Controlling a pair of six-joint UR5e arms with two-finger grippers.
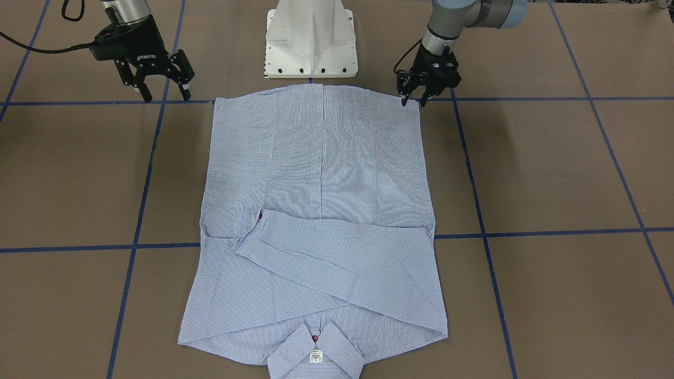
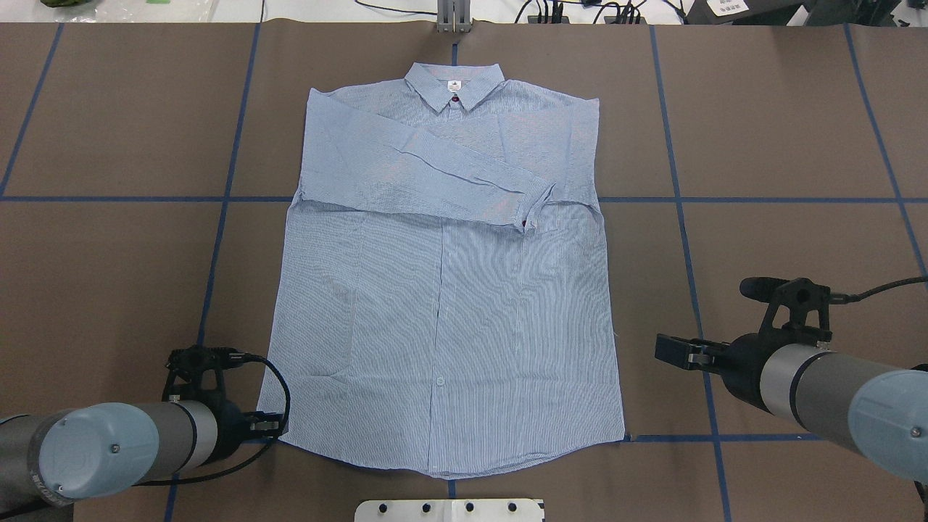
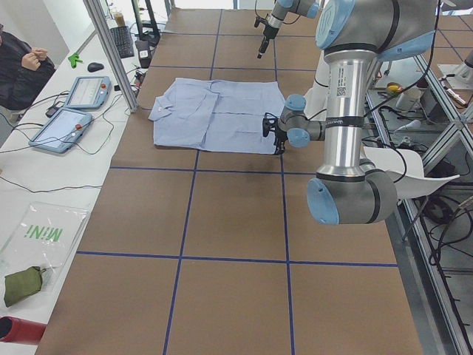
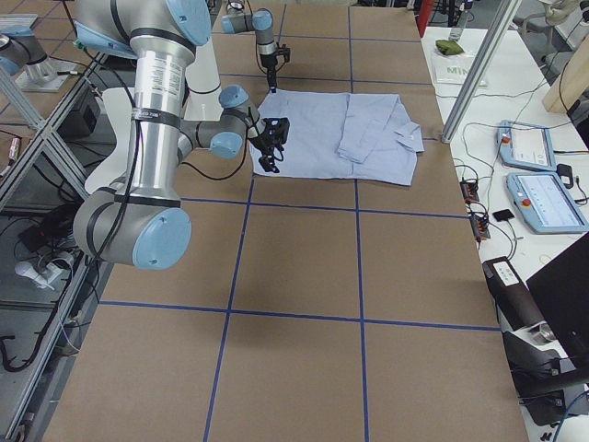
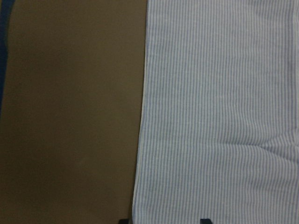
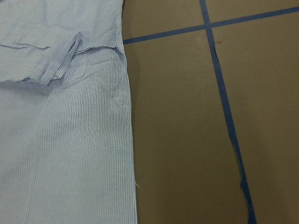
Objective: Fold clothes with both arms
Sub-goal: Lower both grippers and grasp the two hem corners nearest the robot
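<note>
Lying flat, shirt (image 1: pixel 321 173), hem corner seemingly beneath open left tool (image 1: pixel 414 100); right tool (image 1: pixel 167 97) wide, apart.

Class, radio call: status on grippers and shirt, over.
Left gripper open at shirt hem corner. Right gripper open, beside it. Sleeves folded across chest. Nothing in the way.

The left arm (image 2: pixel 109 442) reaches low, and the left pincer (image 1: pixel 414 100) points straight down with its jaws slightly parted and nothing between them. The right arm (image 2: pixel 834 391) carries the right pincer (image 1: pixel 167 97) higher, with its jaws spread wide and empty.
</note>
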